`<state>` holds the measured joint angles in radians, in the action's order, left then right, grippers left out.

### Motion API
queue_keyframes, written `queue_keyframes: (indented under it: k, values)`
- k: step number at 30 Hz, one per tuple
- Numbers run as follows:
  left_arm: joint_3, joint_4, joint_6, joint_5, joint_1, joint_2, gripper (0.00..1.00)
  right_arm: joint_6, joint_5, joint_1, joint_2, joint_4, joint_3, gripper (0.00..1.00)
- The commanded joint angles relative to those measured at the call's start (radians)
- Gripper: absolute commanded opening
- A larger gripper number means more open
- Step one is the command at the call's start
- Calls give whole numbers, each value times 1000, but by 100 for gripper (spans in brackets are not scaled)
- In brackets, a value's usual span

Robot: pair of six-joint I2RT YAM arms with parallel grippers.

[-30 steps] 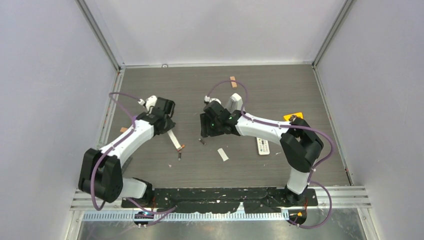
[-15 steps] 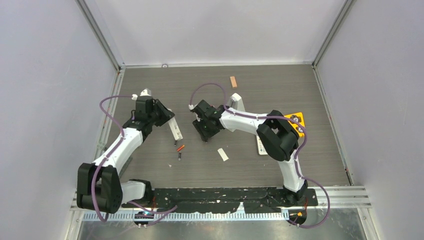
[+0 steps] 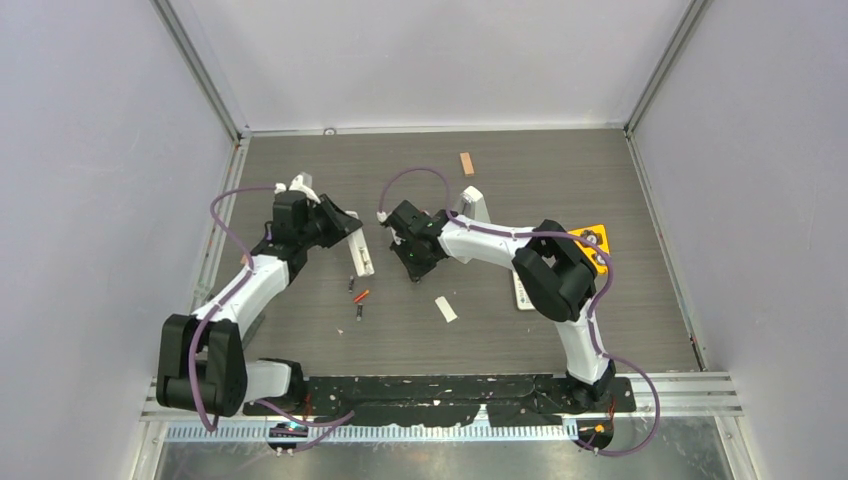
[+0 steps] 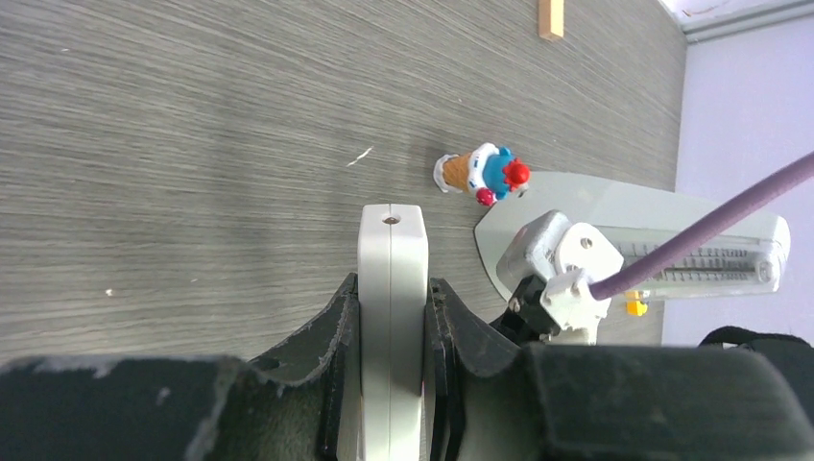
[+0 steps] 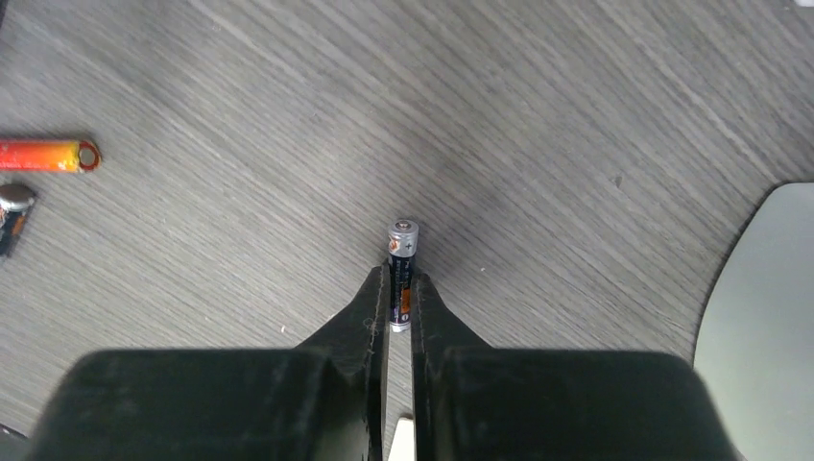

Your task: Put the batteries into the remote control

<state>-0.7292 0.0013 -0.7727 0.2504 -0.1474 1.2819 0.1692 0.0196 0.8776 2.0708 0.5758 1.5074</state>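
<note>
Nearest you, an orange battery (image 3: 361, 296) and a dark battery (image 3: 359, 313) lay loose on the grey wood-grain surface (image 3: 560, 170). Beyond them, your right end effector (image 5: 400, 288) was clamped on a slim black battery (image 5: 402, 240) with a silver tip, your left end effector (image 4: 392, 317) on the long white remote control (image 4: 392, 240), edge-on. Pinched so narrowly, either could likely twist or slip when pressed together.

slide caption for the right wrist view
Right tool pinching a dark battery; two more batteries lie on the table at left.
</note>
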Motion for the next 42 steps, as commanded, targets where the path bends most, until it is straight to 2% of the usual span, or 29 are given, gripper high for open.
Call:
queue_keyframes:
  k: [1, 6, 13, 18, 23, 25, 32, 42]
  values:
    - [42, 186, 21, 110, 8, 0, 0, 65, -77, 6, -83, -77, -18, 8]
    - [99, 405, -36, 241, 8, 10, 0, 174, -117, 6, -303, -197, -120, 5]
    - [144, 827, -327, 397, 3, 73, 0, 221, -133, 32, -536, -293, -155, 6]
    - [157, 1121, -579, 426, -10, 152, 0, 232, -113, 69, -545, -287, -89, 7]
    - [170, 1462, -879, 391, -12, 297, 0, 225, -110, 90, -507, -279, -47, 8]
    - [166, 1488, -925, 386, -14, 322, 0, 224, -123, 92, -499, -279, -42, 8]
    - [165, 1488, -927, 368, -21, 312, 0, 210, -196, 92, -493, -278, -25, 9]
    - [178, 1488, -941, 338, -26, 312, 0, 213, -193, 92, -447, -252, 19, 14]
